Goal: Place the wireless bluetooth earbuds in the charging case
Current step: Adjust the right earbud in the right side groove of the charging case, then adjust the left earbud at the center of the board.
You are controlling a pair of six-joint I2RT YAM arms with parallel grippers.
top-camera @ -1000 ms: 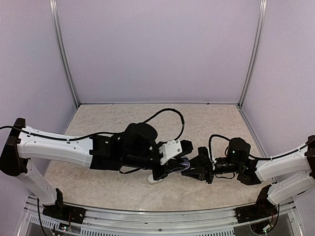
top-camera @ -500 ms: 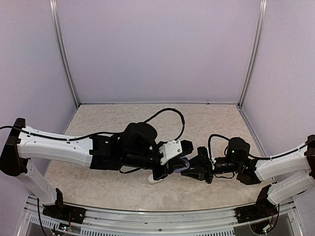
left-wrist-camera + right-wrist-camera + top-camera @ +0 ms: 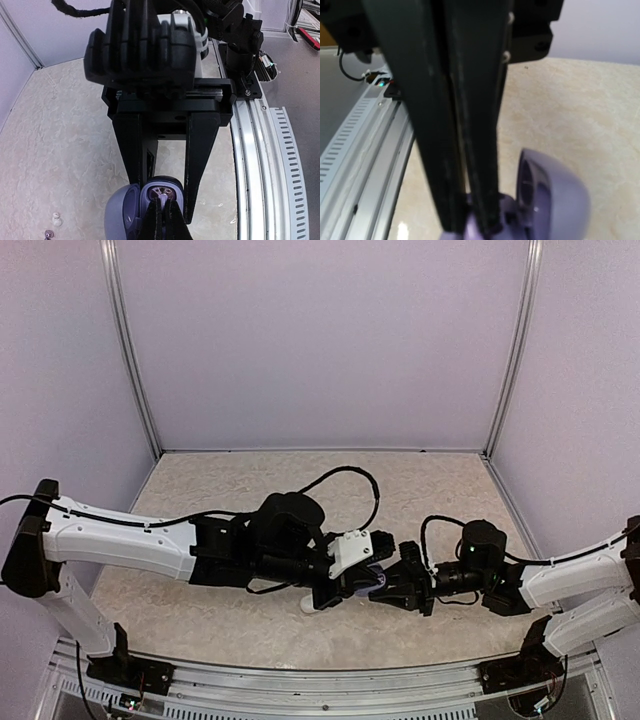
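arms angle inward, left pincer (image 3: 161,216) meeting right pincer (image 3: 386,588) (at case (image 3: 555,195)).

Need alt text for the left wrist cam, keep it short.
The right gripper reaches in from the top, fingers either side of an open lilac charging case, apparently clamping it. The left gripper, fingers nearly together, points into the case from the bottom edge. A cream-white earbud lies on the table at lower left.

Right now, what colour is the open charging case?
Pale lavender. The charging case shows best in the right wrist view.
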